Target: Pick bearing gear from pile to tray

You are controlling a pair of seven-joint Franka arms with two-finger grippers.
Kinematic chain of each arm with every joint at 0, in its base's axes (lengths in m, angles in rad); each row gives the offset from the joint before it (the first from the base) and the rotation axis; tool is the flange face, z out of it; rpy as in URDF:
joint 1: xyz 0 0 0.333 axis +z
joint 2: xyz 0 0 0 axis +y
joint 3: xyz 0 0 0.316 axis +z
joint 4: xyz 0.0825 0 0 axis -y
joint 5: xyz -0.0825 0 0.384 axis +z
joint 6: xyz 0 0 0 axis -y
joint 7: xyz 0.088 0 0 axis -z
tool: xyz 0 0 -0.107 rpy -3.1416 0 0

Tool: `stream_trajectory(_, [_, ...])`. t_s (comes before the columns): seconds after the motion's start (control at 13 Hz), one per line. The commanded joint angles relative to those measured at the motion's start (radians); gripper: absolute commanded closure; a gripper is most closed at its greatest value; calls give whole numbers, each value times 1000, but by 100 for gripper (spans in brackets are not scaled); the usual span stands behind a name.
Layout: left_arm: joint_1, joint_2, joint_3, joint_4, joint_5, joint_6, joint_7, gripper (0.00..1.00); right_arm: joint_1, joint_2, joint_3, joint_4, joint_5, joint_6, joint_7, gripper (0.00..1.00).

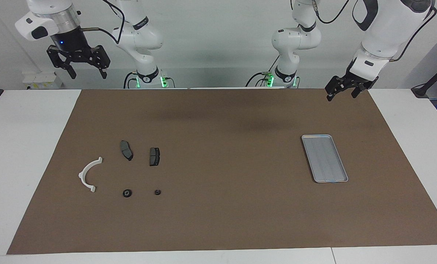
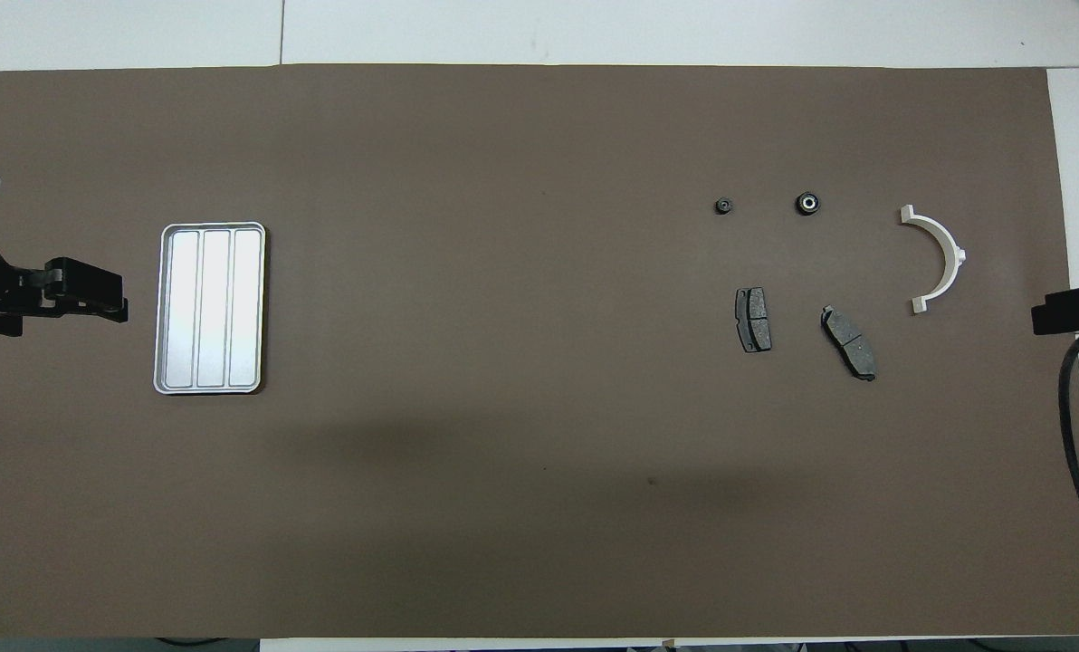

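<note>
Facing view | left gripper (image 1: 344, 93) spread open, empty, raised | right gripper (image 1: 83, 72) spread open, empty, raised | flat silver-grey metal tray (image 1: 325, 158) bare | small black round gears (image 1: 127, 193) on brown mat (image 1: 226, 212)

Two white Franka arms, glossy rounded shells, black bands at joints. Green lights at both bases. Black cables loop along upper links. Right arm: silver metal collar at wrist, black cylinder below with small blue light, white side box with dark oval at 9 o'clock of collar. Right pincer (image 1: 83, 69) black, angular linkage, fingers spread. Left pincer (image 1: 341, 91) black, under white wrist housing with dark slot.
</note>
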Motion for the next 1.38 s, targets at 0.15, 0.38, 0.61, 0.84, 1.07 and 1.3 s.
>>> stream_trajectory(0.15, [0,-26,3,-28,-12,7,1,0,7,3,7,-93,12,91,17,0])
stream_trajectory(0.38, [-2,-26,3,-28,-12,7,1,0,56,87,8,-129,9,206,109,0])
stream_trajectory(0.61, [-2,-26,3,-28,-12,7,1,0,102,204,7,-127,9,326,190,0])
stream_trajectory(0.84, [0,-26,3,-28,-12,7,1,0,108,313,10,-125,8,429,244,0])
stream_trajectory(1.07, [0,-26,3,-28,-12,7,1,0,160,415,10,-121,5,574,317,0])
stream_trajectory(1.3, [-2,-26,3,-28,-12,7,3,0,179,475,10,-110,-20,657,350,0])
